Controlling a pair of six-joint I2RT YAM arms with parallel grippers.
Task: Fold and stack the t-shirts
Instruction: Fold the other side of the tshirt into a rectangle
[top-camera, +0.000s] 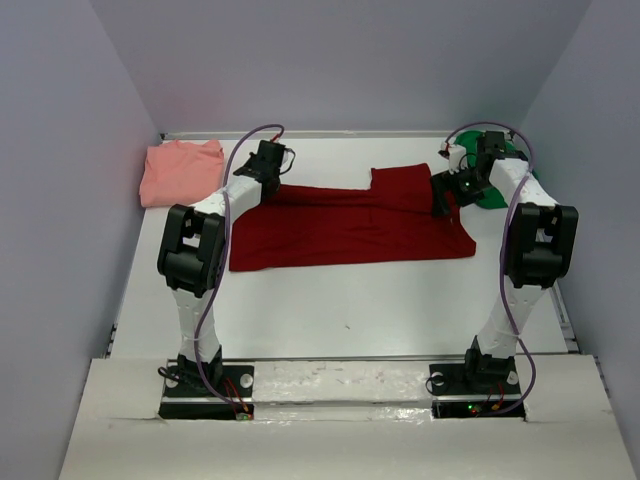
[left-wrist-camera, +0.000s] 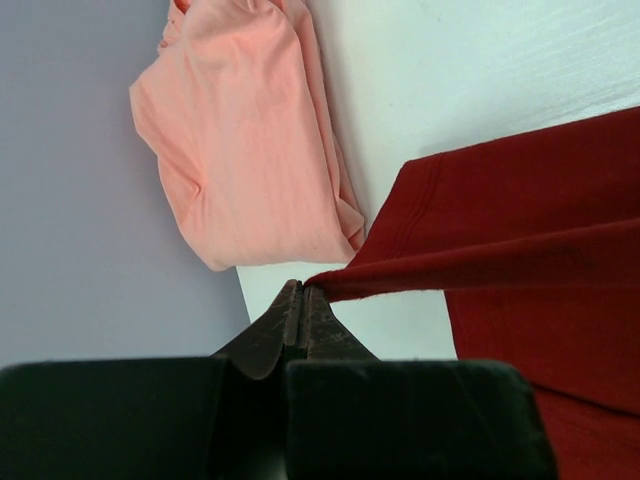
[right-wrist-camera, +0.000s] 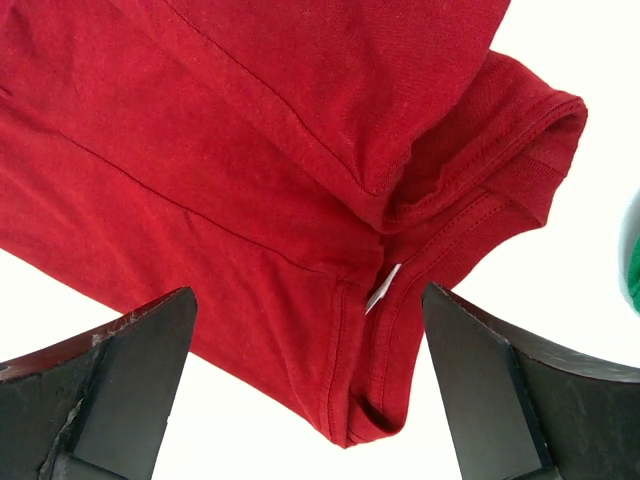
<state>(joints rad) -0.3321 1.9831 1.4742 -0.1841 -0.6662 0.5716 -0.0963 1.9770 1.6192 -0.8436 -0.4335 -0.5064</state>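
Note:
The dark red t-shirt (top-camera: 350, 220) lies spread across the middle of the table. My left gripper (top-camera: 263, 185) is shut on its far left corner, and the left wrist view shows the hem (left-wrist-camera: 400, 280) pinched at the fingertips (left-wrist-camera: 300, 292) and lifted a little. My right gripper (top-camera: 446, 196) stands open over the shirt's right end, its fingers either side of a stitched hem and white tag (right-wrist-camera: 382, 288), nothing between them gripped. The salmon-pink t-shirt (top-camera: 180, 170) lies folded at the far left corner (left-wrist-camera: 250, 130). The green t-shirt (top-camera: 497, 192) lies mostly hidden behind the right arm.
Grey walls close in the table on the left, back and right. The white table (top-camera: 350, 300) runs bare between the red shirt and the arm bases. A sliver of green cloth (right-wrist-camera: 632, 260) shows at the right wrist view's edge.

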